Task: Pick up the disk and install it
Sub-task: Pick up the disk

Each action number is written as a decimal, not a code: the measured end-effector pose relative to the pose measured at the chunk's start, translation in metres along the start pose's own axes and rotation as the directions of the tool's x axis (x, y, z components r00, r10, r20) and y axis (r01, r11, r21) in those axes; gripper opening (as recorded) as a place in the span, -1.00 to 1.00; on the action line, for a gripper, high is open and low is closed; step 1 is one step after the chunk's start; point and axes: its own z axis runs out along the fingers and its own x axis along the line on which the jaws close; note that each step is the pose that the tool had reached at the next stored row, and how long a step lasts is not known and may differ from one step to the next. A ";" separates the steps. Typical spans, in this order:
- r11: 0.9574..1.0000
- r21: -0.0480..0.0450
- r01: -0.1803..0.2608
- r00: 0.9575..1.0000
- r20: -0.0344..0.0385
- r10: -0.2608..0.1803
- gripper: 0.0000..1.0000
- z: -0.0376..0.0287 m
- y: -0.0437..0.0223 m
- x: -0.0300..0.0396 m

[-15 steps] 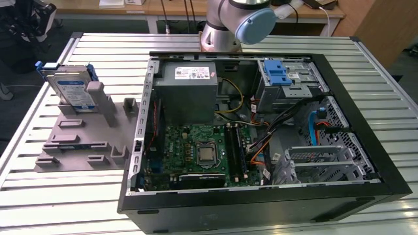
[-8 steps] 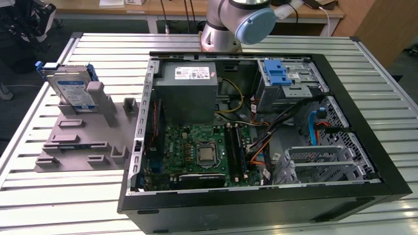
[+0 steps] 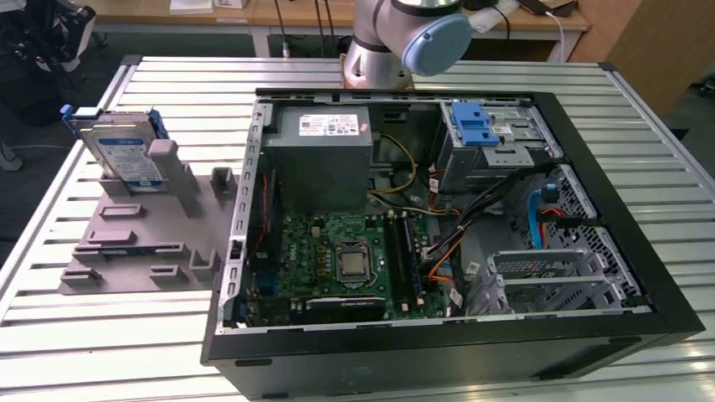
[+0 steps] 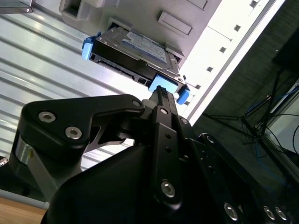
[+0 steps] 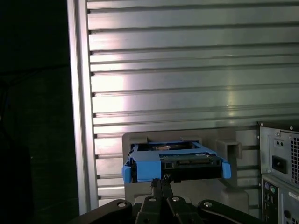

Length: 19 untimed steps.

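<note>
Pincer (image 5: 161, 183): fingers drawn together in both wrist views, tips meeting, nothing between them. It carries no load.

Ahead of the tips, along the line of the fingers: the disk (image 5: 175, 161). The end with the blue rails and the connector edge faces the pincer. From these angles the tips overlap the near blue rail (image 4: 164, 85), but I judge a gap remains. Contact cannot be confirmed.

Around the disk: it stands on edge in a slot of the grey holder (image 3: 146, 243), label side out in the exterior view (image 3: 123, 151), leaning against an upright post. The holder lies on the slatted table (image 5: 187, 70).

Further from the pincer, beyond the holder: the open computer case (image 3: 625, 209), with the drive cage (image 3: 486, 134) and its blue latch at the far side and loose cables just beside it.

Task status: disk not yet picked up, nothing installed.

Risks, as judged:
- Closed fingers driven forward would butt the rail and push the disk over or out of its slot.
- A grip on the plastic rails alone could flex them and let the disk slip.
- An off-centre hold could tilt the disk and jam it against the post.
- The cables near the cage could snag the disk on entry.
</note>
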 end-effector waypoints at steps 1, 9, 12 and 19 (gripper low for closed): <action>1.000 0.000 0.005 1.000 0.000 -0.005 -0.79 0.0000 0.0000 0.0001; 0.999 -0.001 0.041 0.999 0.000 -0.041 -0.79 0.0001 -0.0001 0.0009; 0.998 -0.001 0.055 0.998 0.000 -0.055 -0.79 0.0001 -0.0001 0.0013; 0.996 -0.002 0.092 0.996 0.001 -0.092 -0.79 0.0003 -0.0001 0.0022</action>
